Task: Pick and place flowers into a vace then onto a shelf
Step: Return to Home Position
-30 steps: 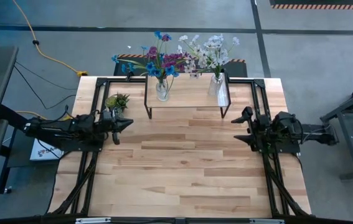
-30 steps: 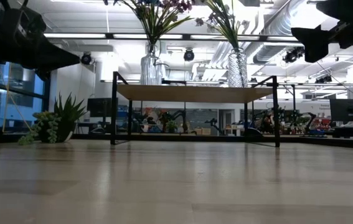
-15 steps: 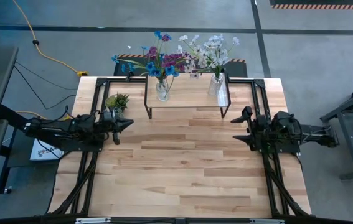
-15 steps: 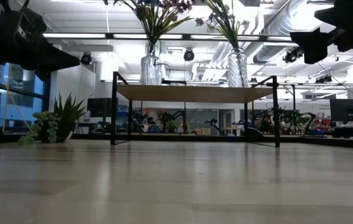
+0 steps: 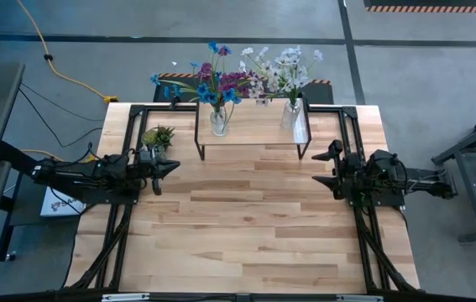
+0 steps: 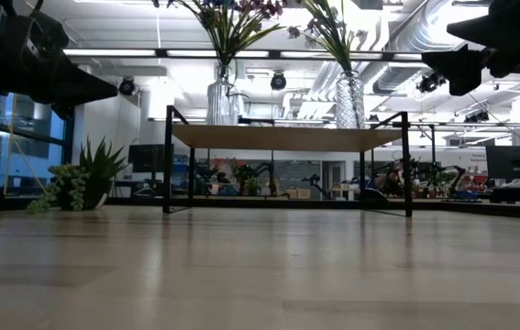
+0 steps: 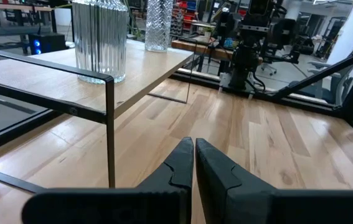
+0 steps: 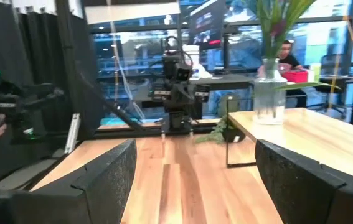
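The flowers stand in two clear glass vases on the shelf [image 5: 254,134] at the table's far middle. The purple and blue spray [image 5: 212,80] is in the left vase [image 5: 218,122], the white and pale pink spray [image 5: 284,67] in the right vase [image 5: 292,115]. Both vases rest by their bases on the plank top [image 7: 70,68]. My left gripper [image 5: 175,168] is shut and level at the table's left side, short of the shelf's left legs. My right gripper [image 5: 323,166] stands open at the right side, with nothing between its fingers [image 8: 108,174].
A small green potted plant [image 5: 159,136] sits on the table to the left of the shelf, just beyond my left gripper. Black frame rails [image 5: 351,134] run along the table's left, right and far sides. Bare wood planks [image 5: 246,226] lie between the arms and toward the near edge.
My right gripper has swung a little toward the table's far edge and tipped slightly upward, staying open. The vases and flowers have kept still on the shelf.
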Motion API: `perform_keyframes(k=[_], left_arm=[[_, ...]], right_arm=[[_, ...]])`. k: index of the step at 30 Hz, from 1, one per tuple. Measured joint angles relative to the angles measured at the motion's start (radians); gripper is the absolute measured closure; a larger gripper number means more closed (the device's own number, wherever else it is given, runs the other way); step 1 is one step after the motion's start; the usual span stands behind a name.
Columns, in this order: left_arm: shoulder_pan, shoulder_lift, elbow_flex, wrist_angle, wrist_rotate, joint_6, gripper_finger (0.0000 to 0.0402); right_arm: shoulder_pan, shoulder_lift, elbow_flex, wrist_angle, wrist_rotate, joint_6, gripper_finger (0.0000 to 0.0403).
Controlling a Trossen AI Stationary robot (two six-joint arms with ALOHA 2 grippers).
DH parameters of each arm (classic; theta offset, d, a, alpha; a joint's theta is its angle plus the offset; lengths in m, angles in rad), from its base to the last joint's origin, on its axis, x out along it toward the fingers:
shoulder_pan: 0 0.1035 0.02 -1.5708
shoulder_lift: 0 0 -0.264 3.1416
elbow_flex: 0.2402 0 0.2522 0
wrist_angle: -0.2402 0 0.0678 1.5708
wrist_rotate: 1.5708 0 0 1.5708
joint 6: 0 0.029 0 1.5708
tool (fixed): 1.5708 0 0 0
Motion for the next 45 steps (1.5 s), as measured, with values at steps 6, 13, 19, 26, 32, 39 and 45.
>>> perform_keyframes(k=[6, 13, 19, 26, 32, 39, 45], left_arm=[[0.0, 0.0, 0.0, 0.002, 0.0, 0.001, 0.035], [0.0, 0.0, 0.0, 0.004, 0.0, 0.002, 0.035], [0.0, 0.0, -0.001, 0.006, 0.0, 0.002, 0.035], [0.0, 0.0, -0.001, 0.006, 0.0, 0.002, 0.035], [0.0, 0.0, -0.001, 0.006, 0.0, 0.002, 0.035], [0.0, 0.0, -0.001, 0.006, 0.0, 0.002, 0.035], [0.0, 0.0, -0.001, 0.006, 0.001, 0.002, 0.0351]], right_arm=[[0.0, 0.0, 0.0, 0.0, 0.009, 0.097, 0.0086], [0.0, 0.0, 0.0, -0.008, 0.009, 0.186, 0.0086], [0.0, 0.0, 0.0, -0.009, 0.009, 0.179, 0.0086], [0.0, 0.0, 0.0, -0.009, 0.009, 0.184, 0.0086], [0.0, 0.0, 0.0, -0.009, 0.009, 0.185, 0.0086], [0.0, 0.0, 0.0, -0.009, 0.008, 0.185, 0.0086], [0.0, 0.0, 0.0, -0.009, 0.008, 0.185, 0.0086]])
